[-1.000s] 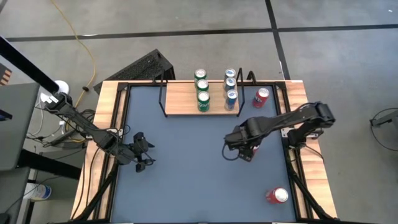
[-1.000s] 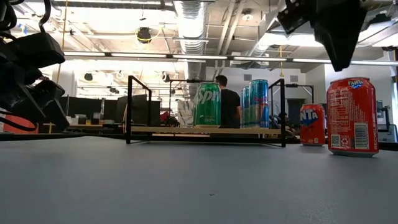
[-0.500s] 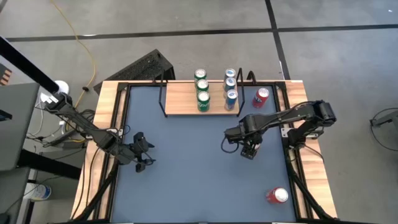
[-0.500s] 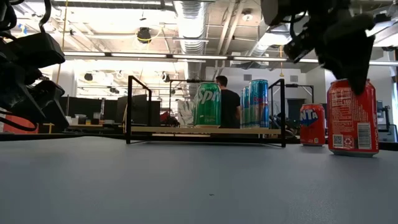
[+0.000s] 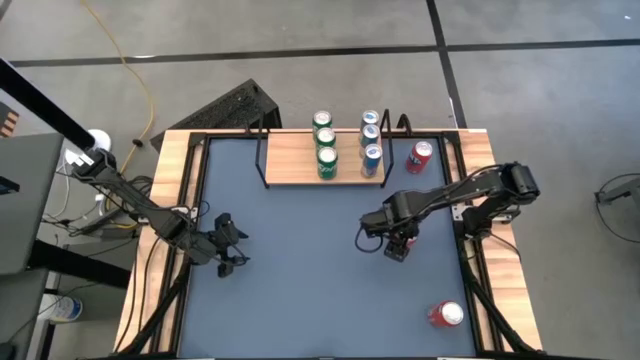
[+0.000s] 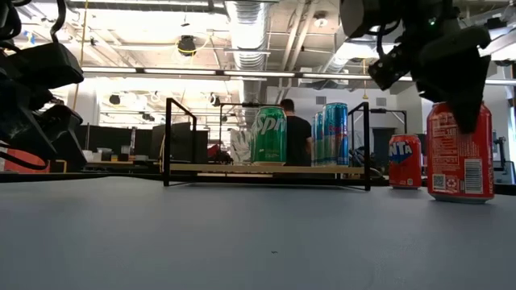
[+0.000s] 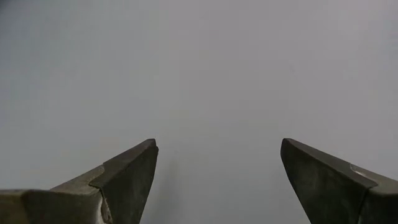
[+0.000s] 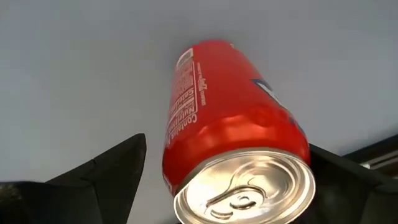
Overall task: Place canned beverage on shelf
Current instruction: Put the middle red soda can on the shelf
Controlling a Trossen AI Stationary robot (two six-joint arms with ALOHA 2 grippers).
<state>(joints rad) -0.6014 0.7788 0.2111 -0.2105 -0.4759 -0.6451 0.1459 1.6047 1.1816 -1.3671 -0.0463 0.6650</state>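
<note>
The right arm reaches in from the table's (image 5: 300, 300) right edge, bent at the elbow, and its right pincer (image 5: 399, 245) points down over an upright red Fanta can (image 6: 459, 151) standing in front of the shelf (image 5: 300, 160), toward its right end. The fingers are spread wide on either side of the can's top and not clamped on it. In the right wrist view the can's (image 8: 231, 130) silver lid and pull tab sit between the two dark fingers, with small white print running down its side.

The left arm stretches along the table's left side, well apart from the shelf, its left pincer (image 5: 228, 252) released over bare table.

The light-wood shelf at the table's far edge holds three green cans (image 5: 325, 140) in a row, the nearest lettered like Sprite, and three blue cans (image 5: 371, 137) toward its right end. A second red can (image 5: 419, 156) stands just right of the shelf, marked Fanta. A third red can (image 5: 445, 314) stands at the near right corner.
</note>
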